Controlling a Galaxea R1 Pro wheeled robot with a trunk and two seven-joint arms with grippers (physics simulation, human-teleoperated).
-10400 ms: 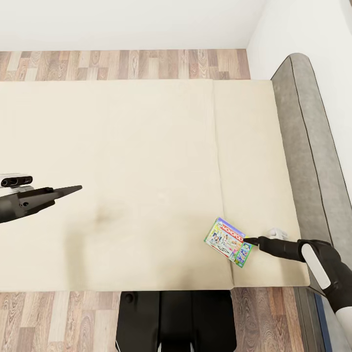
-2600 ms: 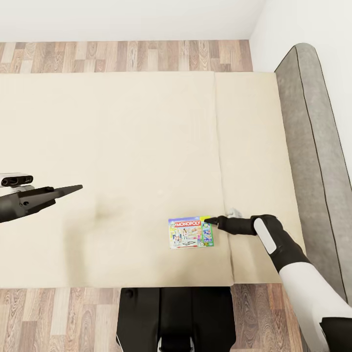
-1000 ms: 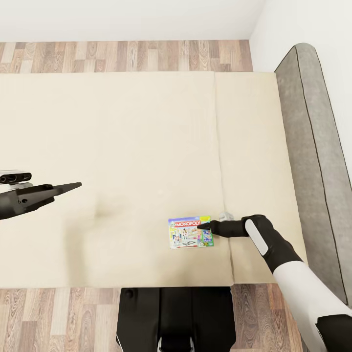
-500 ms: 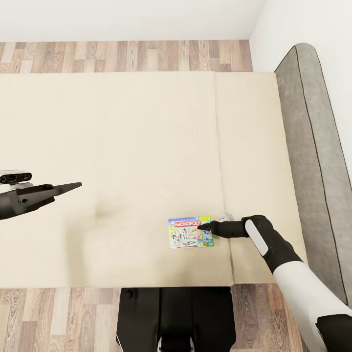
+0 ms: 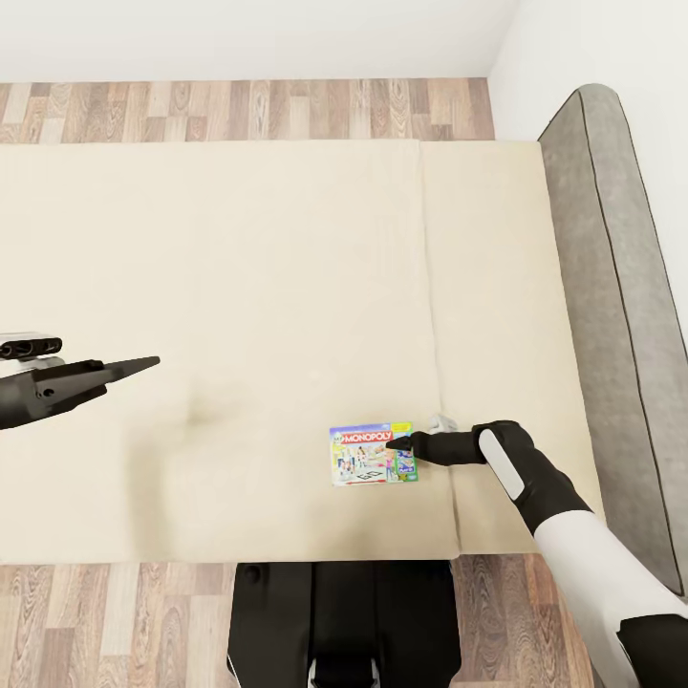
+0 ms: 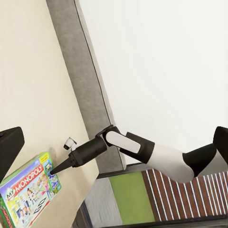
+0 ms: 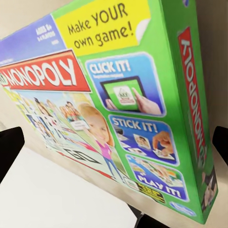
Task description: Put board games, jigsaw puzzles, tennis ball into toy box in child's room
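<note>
The flat, brightly printed Monopoly board game box (image 5: 374,455), blue and white with a green side band, lies face up on the cream-beige mattress of the bed (image 5: 239,287), near the bed's front edge and just left of the thin seam line (image 5: 432,325). Its long axis runs across your head view, the red title strip along the far edge and the green band at the short end facing your right gripper (image 5: 390,442). In the head view that gripper's dark tip overlaps this green end; the right wrist view shows both fingertips (image 7: 10,148) spread wide at the frame edges with the box lid between them, so the gripper is open and grips nothing yet. Since the box is thin and lies flush on the mattress, I judge you should bring one finger under the green end and one over the lid before closing, pressing lightly into the soft surface, rather than pushing it along. Your left gripper (image 5: 143,365) hangs well apart over bare mattress; whether it is open I cannot tell.
</note>
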